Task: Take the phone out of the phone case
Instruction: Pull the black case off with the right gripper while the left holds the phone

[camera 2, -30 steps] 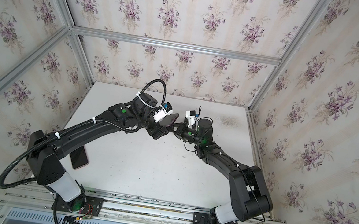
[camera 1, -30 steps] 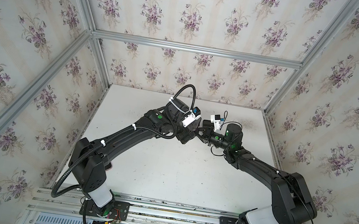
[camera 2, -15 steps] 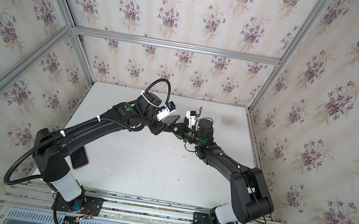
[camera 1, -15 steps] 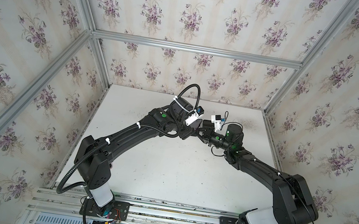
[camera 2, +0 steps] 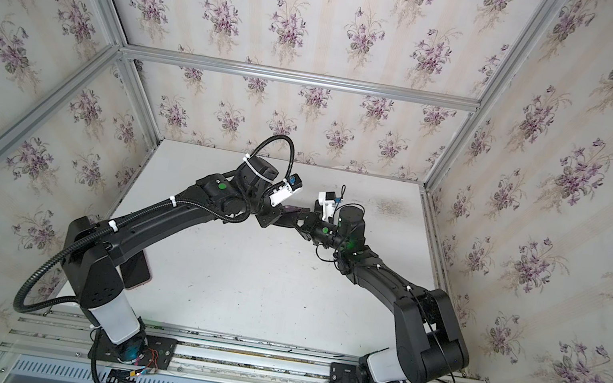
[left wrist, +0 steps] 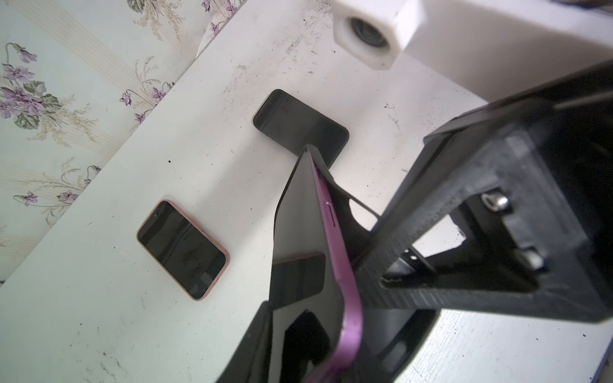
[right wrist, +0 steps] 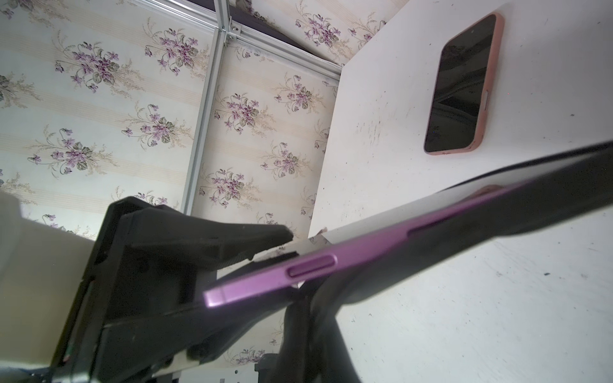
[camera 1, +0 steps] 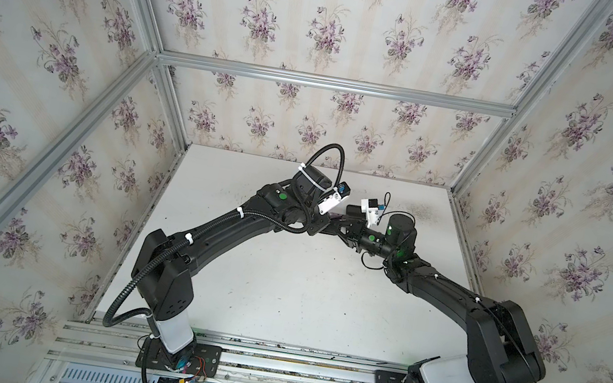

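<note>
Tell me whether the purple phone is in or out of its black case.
Partly out: the purple phone shows a bare side edge, the black case gaping away beside it. Whether the ends are free, cannot tell.

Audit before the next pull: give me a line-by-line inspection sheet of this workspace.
Surface: white table, scuffed and speckled.
Job's things: purple phone held in the air between both arms; black case peeled away from its exposed long edge.
Clutter: pink-cased phone and dark phone lying flat, apart from each other.
Grippers: left pincer closing on the purple phone's end; right pincer shut, apparently on the black case.
Cables: ribbed conduit runs along the left arm; thin wire hangs loose by the right wrist.
Surroundings: floral wallpaper, aluminium frame; nothing else seen.
</note>
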Robot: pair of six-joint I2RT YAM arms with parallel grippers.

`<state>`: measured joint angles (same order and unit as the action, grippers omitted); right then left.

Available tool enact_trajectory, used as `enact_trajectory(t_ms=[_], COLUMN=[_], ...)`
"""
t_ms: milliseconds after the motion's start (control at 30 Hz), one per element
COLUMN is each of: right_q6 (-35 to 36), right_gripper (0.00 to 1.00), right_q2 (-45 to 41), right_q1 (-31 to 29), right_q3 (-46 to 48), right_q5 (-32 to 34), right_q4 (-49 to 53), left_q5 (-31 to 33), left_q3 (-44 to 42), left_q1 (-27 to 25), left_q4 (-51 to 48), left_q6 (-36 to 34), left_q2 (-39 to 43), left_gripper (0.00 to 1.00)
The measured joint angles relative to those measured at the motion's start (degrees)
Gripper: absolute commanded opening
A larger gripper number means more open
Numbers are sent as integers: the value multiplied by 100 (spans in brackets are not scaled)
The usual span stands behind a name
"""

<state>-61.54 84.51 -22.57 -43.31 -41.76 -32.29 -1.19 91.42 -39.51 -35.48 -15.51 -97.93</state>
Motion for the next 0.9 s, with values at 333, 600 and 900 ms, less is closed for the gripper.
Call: enact_trajectory(t_ms=[333, 600, 900], right_q6=[-59, -52, 151], right_gripper=[0, 0, 0], right_q2=[-83, -282, -492], right_q1=[-13, -31, -57], right_q3=[184, 372, 494], right_q5=[-109, -214, -555], right_q4=[68, 227, 828], left_q5=[-173, -391, 24], left_q3=[-457, -837, -1360], left_q1=[-140, -175, -380], left_q4=[138, 304, 391], left_q6=[151, 597, 1161], left_q2=[208, 487, 957], left_gripper=[7, 0, 0])
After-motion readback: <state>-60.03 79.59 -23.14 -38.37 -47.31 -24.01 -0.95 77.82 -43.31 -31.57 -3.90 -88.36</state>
